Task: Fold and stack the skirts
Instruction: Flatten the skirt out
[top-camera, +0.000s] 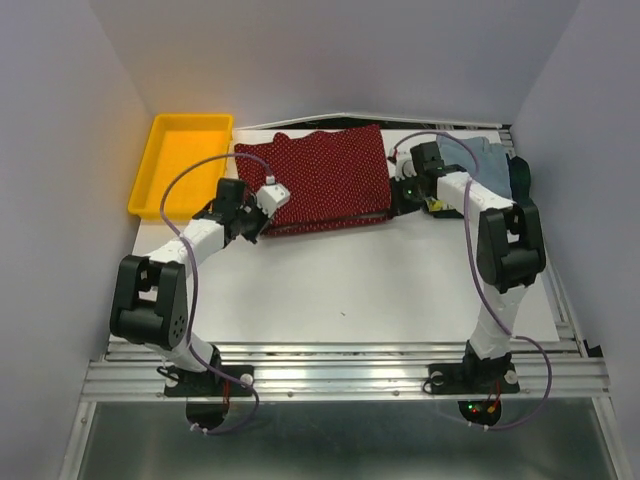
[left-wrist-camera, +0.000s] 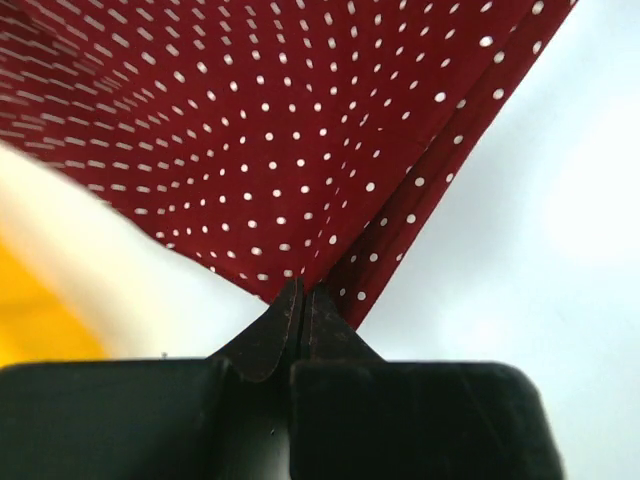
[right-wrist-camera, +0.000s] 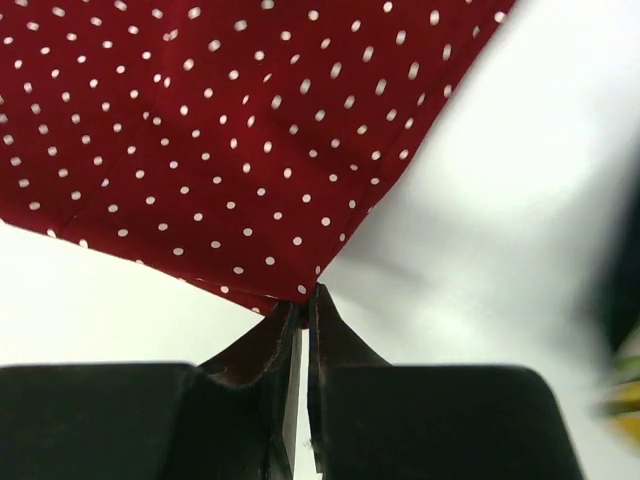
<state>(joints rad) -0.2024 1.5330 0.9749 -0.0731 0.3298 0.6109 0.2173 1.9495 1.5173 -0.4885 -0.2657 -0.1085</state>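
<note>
The dark red skirt with tiny white dots (top-camera: 322, 178) lies spread at the back middle of the white table. My left gripper (top-camera: 255, 222) is shut on its near left corner; the left wrist view shows the red cloth (left-wrist-camera: 300, 150) pinched at the fingertips (left-wrist-camera: 302, 300). My right gripper (top-camera: 403, 193) is shut on its near right corner; the right wrist view shows the cloth (right-wrist-camera: 230, 140) running into the closed tips (right-wrist-camera: 305, 298). A light blue folded skirt (top-camera: 478, 152) and a dark green one (top-camera: 521, 176) lie at the back right, partly hidden by my right arm.
A yellow plastic tray (top-camera: 181, 162) stands at the back left, close to my left gripper. White walls close the table in at the sides and back. The metal rail with both arm bases (top-camera: 340, 375) runs along the near edge.
</note>
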